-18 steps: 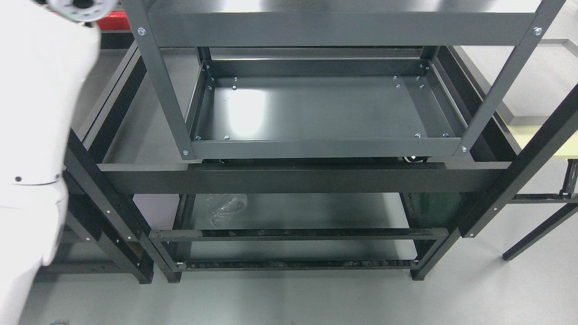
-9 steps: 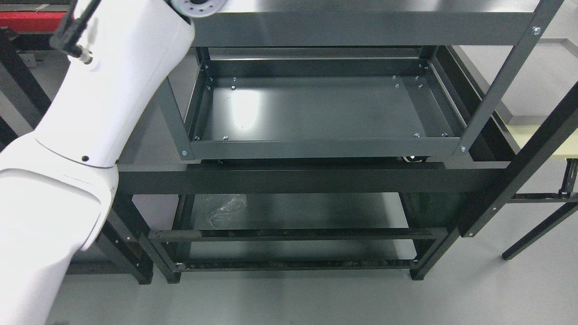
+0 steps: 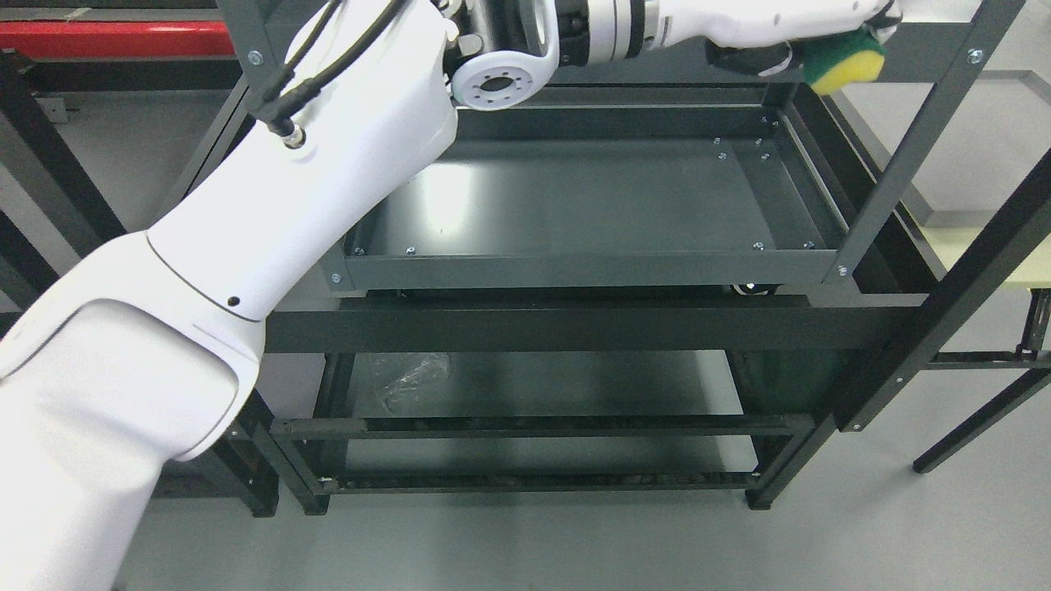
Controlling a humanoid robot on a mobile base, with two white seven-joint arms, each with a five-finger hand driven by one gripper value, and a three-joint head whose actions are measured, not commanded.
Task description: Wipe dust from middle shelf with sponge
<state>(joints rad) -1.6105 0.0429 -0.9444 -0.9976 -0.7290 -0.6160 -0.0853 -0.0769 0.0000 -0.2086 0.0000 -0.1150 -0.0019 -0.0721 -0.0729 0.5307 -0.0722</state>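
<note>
The left arm (image 3: 246, 238), a smooth white shell with black cables clipped near its elbow joint, sweeps in from the lower left and stretches across the top of the view. Its left hand (image 3: 772, 37) sits at the upper right, fingers closed around a sponge (image 3: 846, 61): a soft yellow block with a green scouring layer, poking out on the hand's right side. The sponge hangs at the level of the upper crossbar, near the right front post of the dark grey metal shelving unit (image 3: 911, 148), above the far right corner of the middle shelf (image 3: 591, 197). That shelf is a shallow rectangular steel tray with a raised lip, bolted at the corners, its painted surface glossy with a pale glare patch on the left. Below, a crumpled clear plastic bag (image 3: 410, 377) lies on the lower shelf (image 3: 575, 386).
</note>
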